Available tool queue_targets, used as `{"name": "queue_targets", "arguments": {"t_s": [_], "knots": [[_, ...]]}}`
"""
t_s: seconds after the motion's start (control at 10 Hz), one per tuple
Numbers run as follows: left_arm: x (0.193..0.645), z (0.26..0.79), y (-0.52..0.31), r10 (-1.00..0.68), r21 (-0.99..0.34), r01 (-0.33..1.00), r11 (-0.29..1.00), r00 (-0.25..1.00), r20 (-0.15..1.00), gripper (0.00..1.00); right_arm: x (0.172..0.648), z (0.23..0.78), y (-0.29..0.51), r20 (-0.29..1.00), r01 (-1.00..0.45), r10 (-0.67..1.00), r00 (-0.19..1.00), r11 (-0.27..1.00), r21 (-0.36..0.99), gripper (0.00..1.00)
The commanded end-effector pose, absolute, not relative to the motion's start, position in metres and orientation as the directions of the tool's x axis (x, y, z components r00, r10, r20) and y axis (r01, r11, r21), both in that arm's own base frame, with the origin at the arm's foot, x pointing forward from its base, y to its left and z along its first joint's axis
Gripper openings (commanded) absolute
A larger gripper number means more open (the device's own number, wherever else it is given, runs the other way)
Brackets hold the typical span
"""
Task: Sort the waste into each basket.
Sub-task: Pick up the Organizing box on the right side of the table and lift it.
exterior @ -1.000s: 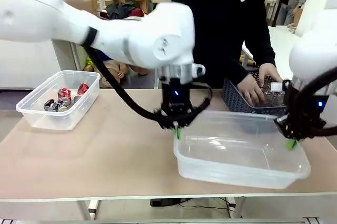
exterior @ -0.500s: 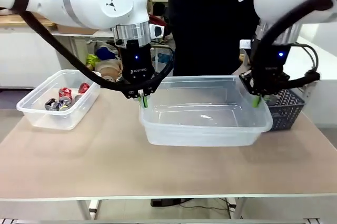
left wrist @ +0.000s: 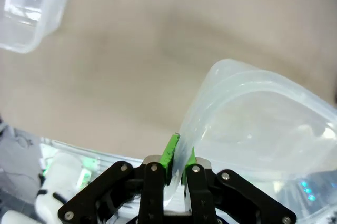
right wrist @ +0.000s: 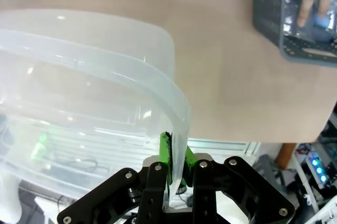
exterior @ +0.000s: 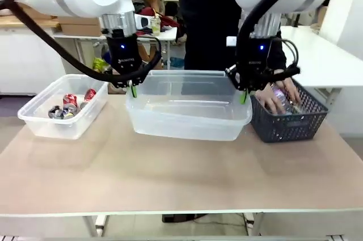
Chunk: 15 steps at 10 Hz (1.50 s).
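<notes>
A large clear basket hangs above the middle of the table, and both grippers hold it by its rim. My left gripper is shut on its left rim, which the left wrist view shows pinched between the green pads. At the other end my right gripper is shut on the right rim, clamped the same way in the right wrist view. This basket holds nothing. A smaller clear basket at the left holds red and silver cans. A clear bottle lies in the dark basket under a person's hand.
A dark lattice basket stands at the right, close against the large tub's right end. The person stands at the far side behind the tub. The near half of the table is bare wood.
Both arms have carried the large clear basket from the near right of the table back and to the left. The person's hand stays in the dark basket.
</notes>
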<state>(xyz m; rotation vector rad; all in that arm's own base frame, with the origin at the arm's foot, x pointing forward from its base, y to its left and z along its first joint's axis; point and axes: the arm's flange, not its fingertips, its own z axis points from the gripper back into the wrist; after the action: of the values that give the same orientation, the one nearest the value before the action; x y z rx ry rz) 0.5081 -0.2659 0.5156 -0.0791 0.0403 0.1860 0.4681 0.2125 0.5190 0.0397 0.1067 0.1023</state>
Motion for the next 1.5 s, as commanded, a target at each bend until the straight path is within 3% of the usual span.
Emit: {"name": "queue_targets", "arguments": {"t_s": [0.0,0.6,0.7,0.9,1.4], "knots": [[0.483,0.523,-0.276,0.164,-0.07,-0.164,0.984,0.986,-0.01,0.0,0.463,0.522,0.205,-0.108,-0.103,0.107,0.988,0.994,0.04,0.0],[0.483,0.523,-0.276,0.164,-0.07,-0.164,0.984,0.986,-0.01,0.0,0.463,0.522,0.205,-0.108,-0.103,0.107,0.988,0.994,0.04,0.0],[0.483,0.523,-0.276,0.164,-0.07,-0.164,0.984,0.986,-0.01,0.0,0.473,0.521,0.204,-0.091,-0.088,0.091,0.992,0.995,0.037,0.05],[0.483,0.523,-0.276,0.164,-0.07,-0.164,0.984,0.986,-0.01,0.0,0.479,0.519,0.193,-0.229,0.067,-0.05,0.972,0.995,0.069,0.05],[0.483,0.523,-0.276,0.164,-0.07,-0.164,0.984,0.986,-0.01,0.0,0.503,0.499,0.19,-0.2,0.244,-0.254,0.946,0.967,-0.072,0.05]]}}
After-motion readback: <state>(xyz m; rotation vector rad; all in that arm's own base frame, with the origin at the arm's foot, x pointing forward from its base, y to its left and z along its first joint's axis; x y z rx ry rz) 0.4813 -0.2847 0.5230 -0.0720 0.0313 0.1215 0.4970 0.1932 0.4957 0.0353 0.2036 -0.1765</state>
